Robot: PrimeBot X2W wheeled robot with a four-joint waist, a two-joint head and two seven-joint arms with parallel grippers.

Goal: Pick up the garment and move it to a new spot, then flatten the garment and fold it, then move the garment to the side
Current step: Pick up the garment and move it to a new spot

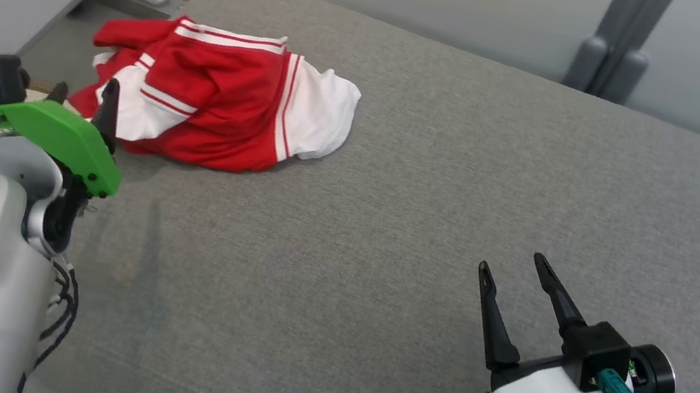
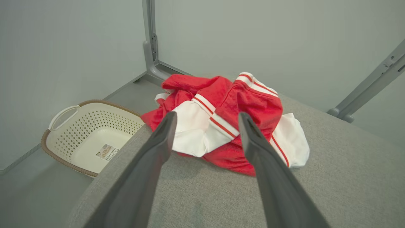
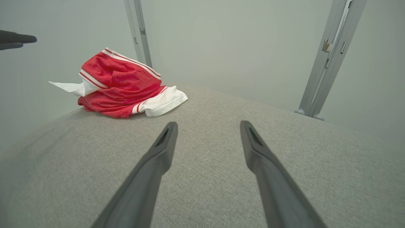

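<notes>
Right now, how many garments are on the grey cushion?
1. A bunched red-and-white garment lies at the far left corner of the grey cushion, by the edge above the laundry basket. Its folds could hide a second piece.

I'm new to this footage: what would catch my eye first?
A crumpled red-and-white garment lies at the far left corner of the grey cushion. The left gripper, open, points at it; the right gripper hangs open over bare cushion. A white basket sits on the floor beside.
</notes>
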